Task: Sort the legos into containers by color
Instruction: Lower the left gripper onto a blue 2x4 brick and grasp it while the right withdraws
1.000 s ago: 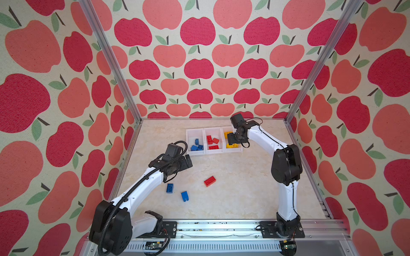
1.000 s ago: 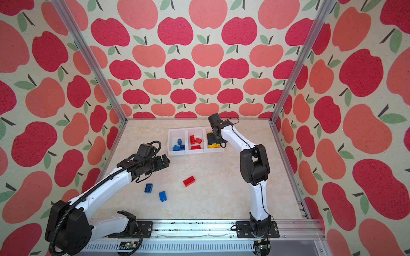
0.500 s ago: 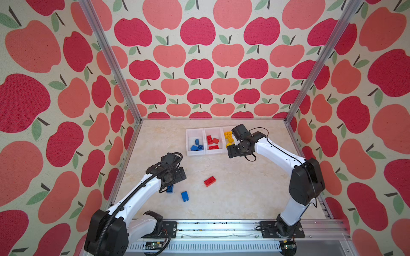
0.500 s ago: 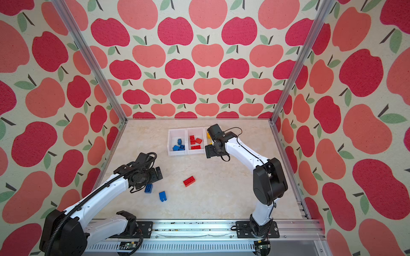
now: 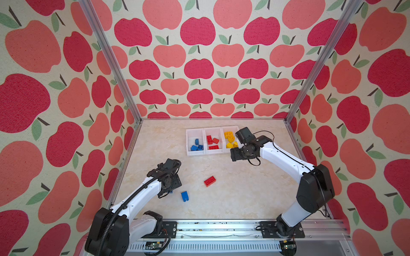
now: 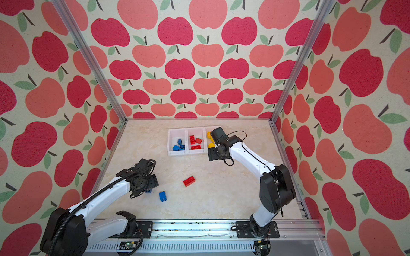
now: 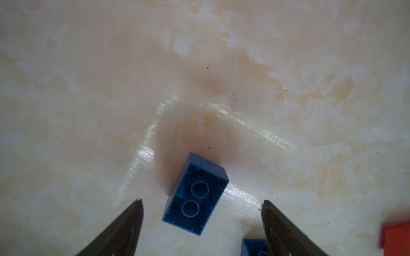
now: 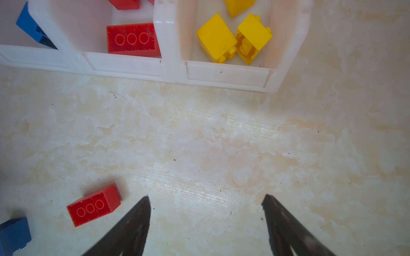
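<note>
Surface: a pale marbled tabletop (image 5: 244, 188), enclosed by apple-print panels.
Left gripper (image 7: 202, 201): jaws spread, nothing gripped; held low astride a blue brick (image 7: 195, 192).
Brick: laid studs-down on the table, partly between the tips, touched by neither; long axis nearly crosswise to the closing line, slightly skewed.
Right gripper (image 8: 206, 197): jaws spread, empty, just before the containers (image 5: 205, 153).
Loose: a red brick (image 5: 209, 181) and a second blue brick (image 5: 184, 196), well apart from the containers.

A cream marbled worktop (image 5: 233, 199), flecked with dark specks, sits inside apple-print walls (image 5: 199, 66). Metal posts (image 5: 111, 62) rise from its far corners; a rail (image 5: 221, 229) runs along its near edge.
</note>
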